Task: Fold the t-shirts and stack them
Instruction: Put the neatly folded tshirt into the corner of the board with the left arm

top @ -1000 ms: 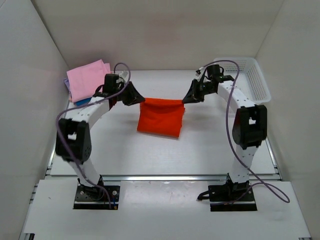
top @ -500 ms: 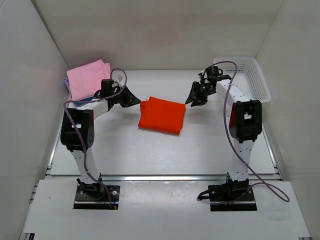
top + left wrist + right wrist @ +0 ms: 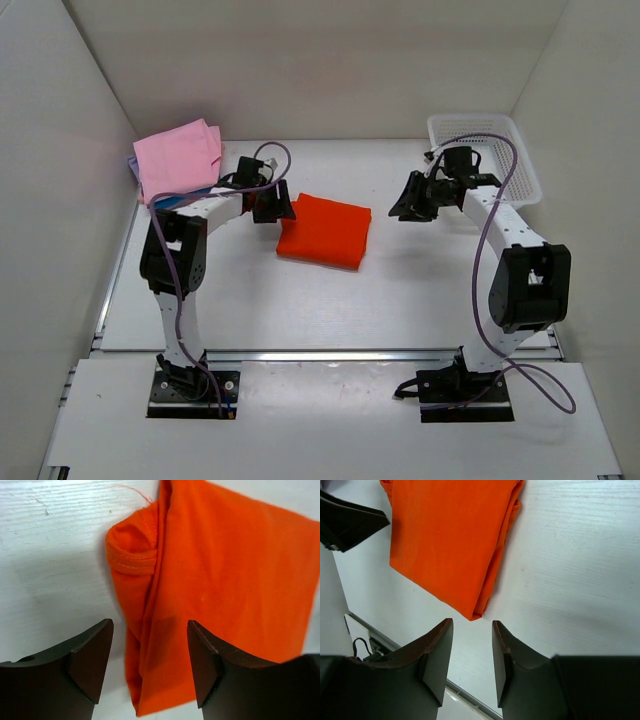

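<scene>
While my left arm reaches forward with its elbow bent, my left claw point(image 3: 272, 204) hangs at the left edge of the orange t-shirt point(image 3: 325, 230), jaws parted, gripping nothing. My right claw point(image 3: 411, 197) hovers near the shirt's right side, likewise released. The soft shirt lies mid-table point(image 3: 300, 300), a flat folded rectangle, its stitched hem bunched beside my left claw.

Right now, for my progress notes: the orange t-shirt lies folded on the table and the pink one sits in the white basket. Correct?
Not quite. The orange t-shirt does lie folded on the table, but the pink t-shirt sits at its far left corner, not in the white basket. The top external view shows it.
</scene>
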`<action>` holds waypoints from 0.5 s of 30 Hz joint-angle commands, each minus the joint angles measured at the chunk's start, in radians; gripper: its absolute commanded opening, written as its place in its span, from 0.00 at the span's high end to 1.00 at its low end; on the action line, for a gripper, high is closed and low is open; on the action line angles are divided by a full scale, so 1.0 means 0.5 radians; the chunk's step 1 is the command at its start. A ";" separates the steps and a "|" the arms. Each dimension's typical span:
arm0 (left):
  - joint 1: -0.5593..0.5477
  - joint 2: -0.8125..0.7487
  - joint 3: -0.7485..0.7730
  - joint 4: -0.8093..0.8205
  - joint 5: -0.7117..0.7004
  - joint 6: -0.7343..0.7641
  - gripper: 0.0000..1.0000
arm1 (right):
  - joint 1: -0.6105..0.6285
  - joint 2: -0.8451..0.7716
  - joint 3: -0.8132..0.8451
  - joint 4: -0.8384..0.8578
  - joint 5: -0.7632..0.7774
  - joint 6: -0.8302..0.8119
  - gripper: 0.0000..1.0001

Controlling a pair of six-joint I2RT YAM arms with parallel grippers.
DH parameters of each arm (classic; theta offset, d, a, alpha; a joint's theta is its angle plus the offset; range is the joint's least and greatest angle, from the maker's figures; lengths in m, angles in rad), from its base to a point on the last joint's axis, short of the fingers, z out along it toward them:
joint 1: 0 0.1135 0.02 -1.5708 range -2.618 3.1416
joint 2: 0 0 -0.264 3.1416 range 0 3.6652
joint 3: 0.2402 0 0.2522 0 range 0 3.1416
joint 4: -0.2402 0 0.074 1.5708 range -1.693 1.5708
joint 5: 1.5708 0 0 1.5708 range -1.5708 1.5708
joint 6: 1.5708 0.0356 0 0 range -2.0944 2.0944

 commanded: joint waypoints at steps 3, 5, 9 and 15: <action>-0.140 0.112 0.171 -0.258 -0.292 0.216 0.25 | -0.037 -0.102 -0.078 0.146 -0.076 0.032 0.66; -0.162 0.139 0.168 -0.262 -0.279 0.198 0.25 | -0.031 -0.102 -0.106 0.161 -0.091 0.047 0.67; -0.211 0.247 0.265 -0.439 -0.328 0.265 0.22 | -0.040 -0.130 -0.118 0.176 -0.122 0.062 0.68; -0.288 0.443 0.413 -0.599 -0.160 0.278 0.84 | -0.086 -0.209 -0.173 0.213 -0.171 0.078 0.70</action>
